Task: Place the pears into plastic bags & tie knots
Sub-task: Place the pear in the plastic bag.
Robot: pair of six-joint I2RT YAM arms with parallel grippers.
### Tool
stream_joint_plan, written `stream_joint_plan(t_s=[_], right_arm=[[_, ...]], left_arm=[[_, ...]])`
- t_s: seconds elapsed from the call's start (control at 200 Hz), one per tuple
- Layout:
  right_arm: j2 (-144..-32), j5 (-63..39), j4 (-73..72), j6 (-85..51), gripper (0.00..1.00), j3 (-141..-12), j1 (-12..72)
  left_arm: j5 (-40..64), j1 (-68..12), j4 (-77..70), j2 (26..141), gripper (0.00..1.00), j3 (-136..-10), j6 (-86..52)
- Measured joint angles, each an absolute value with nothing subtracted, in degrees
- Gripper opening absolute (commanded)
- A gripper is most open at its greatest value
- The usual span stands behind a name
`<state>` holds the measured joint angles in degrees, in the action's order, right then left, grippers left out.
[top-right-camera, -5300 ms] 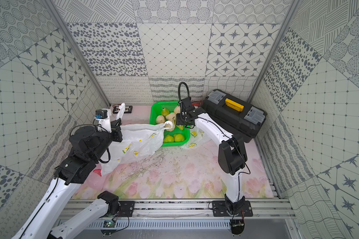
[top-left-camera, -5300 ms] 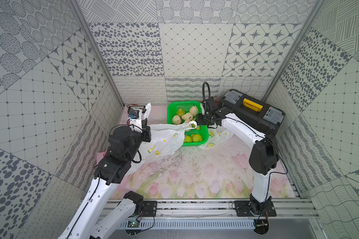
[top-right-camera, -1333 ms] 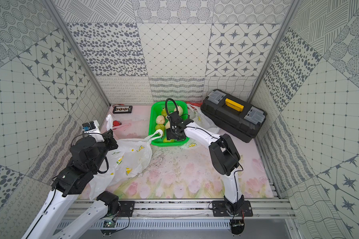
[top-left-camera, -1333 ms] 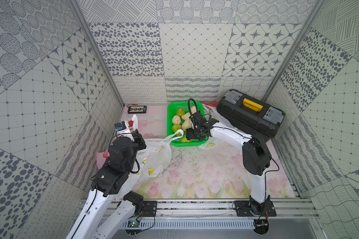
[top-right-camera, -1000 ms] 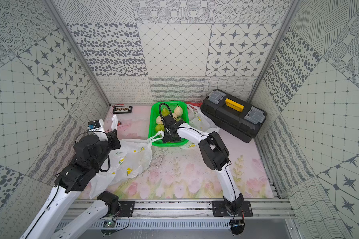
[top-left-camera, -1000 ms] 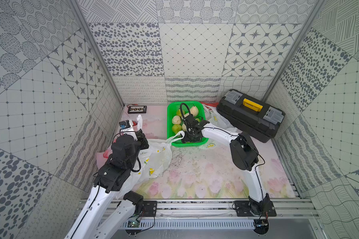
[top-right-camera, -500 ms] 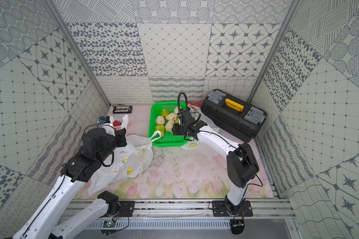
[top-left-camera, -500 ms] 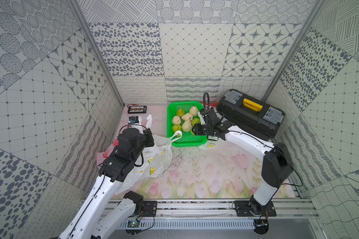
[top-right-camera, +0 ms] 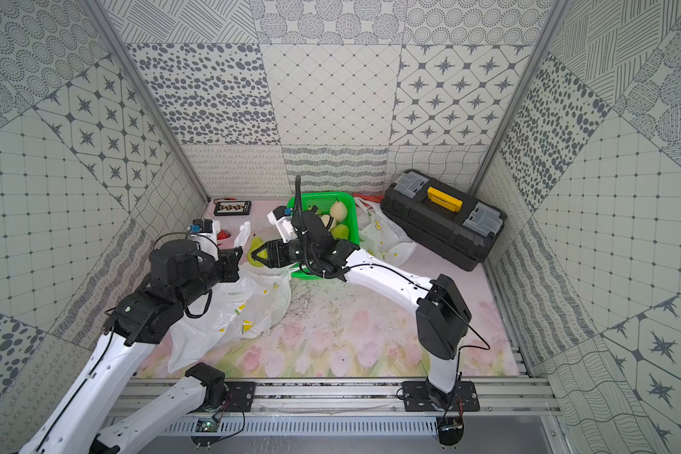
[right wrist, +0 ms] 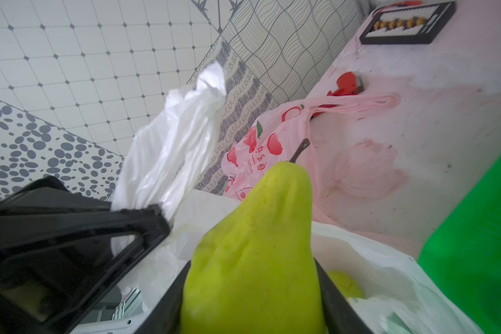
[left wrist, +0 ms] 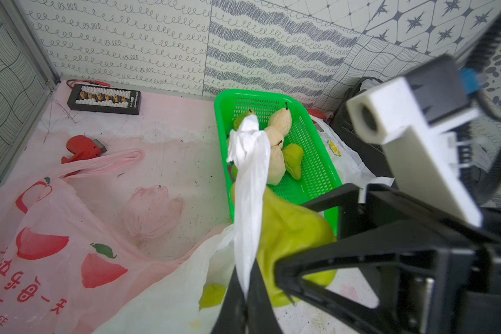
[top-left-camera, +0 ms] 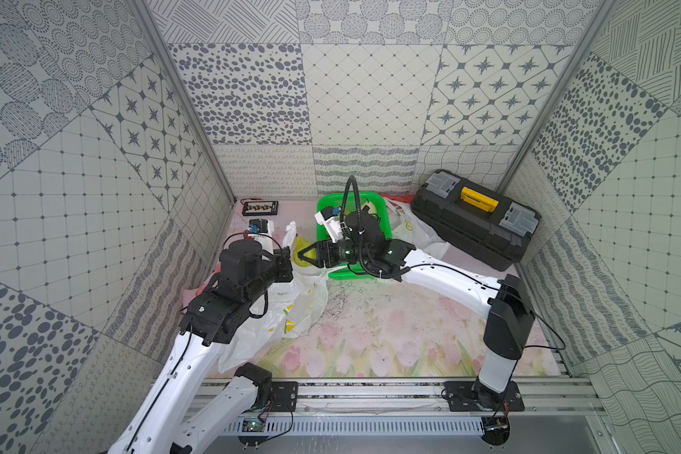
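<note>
My right gripper (top-right-camera: 258, 254) is shut on a yellow-green pear (top-right-camera: 254, 251), stem up, and holds it just left of the green basket (top-right-camera: 354, 226), over the mouth of a white lemon-print plastic bag (top-right-camera: 244, 302). In the right wrist view the pear (right wrist: 255, 248) fills the space between the jaws. My left gripper (left wrist: 248, 292) is shut on that bag's white handle (left wrist: 249, 179), held up next to the pear (left wrist: 289, 231). Several pears (left wrist: 281, 121), cream and green, lie in the basket. A pink apple-print bag (left wrist: 41, 231) lies flat by the left wall.
A black toolbox (top-left-camera: 476, 220) stands at the back right. Another white lemon-print bag (top-left-camera: 413, 230) lies between it and the basket. A red tool (left wrist: 84, 146) and a black terminal strip (left wrist: 104, 99) sit at the back left.
My right gripper has swung from over the basket to the left, carrying a pear to the white bag's mouth. The left gripper has kept hold of the handle.
</note>
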<state>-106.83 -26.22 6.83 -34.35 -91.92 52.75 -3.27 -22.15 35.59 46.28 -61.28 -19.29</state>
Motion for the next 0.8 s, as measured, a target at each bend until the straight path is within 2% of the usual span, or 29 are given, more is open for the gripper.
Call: stream_joint_plan(t_s=[0.225,0.4,0.58,0.635,0.74,0.795], right_arm=[[-118.3,-32.6,7.0,-36.8,0.36,-94.6,54.5],[-123.7,-29.2,13.1,-35.4,0.6,-97.0,54.8],[-122.4,-26.2,17.7,-30.8,0.67,-97.9,54.9],[-121.4,-25.6,19.1,-29.5,0.64,-97.9,54.8],[-119.4,-25.8,20.9,-28.1,0.43,-97.9,54.8],[-118.2,-26.5,21.3,-28.1,0.36,-97.9,54.7]], left_arm=[[-1.3,-22.2,35.8,46.4,0.0,-60.8,-18.9],[0.1,-22.2,35.9,46.8,0.0,-60.2,-18.7],[0.2,-22.2,35.9,46.3,0.0,-59.7,-18.0],[0.2,-22.2,35.9,46.1,0.0,-59.6,-17.8],[0.1,-22.2,36.5,45.6,0.0,-59.8,-17.1],[0.0,-22.2,37.0,45.4,0.0,-60.0,-16.6]])
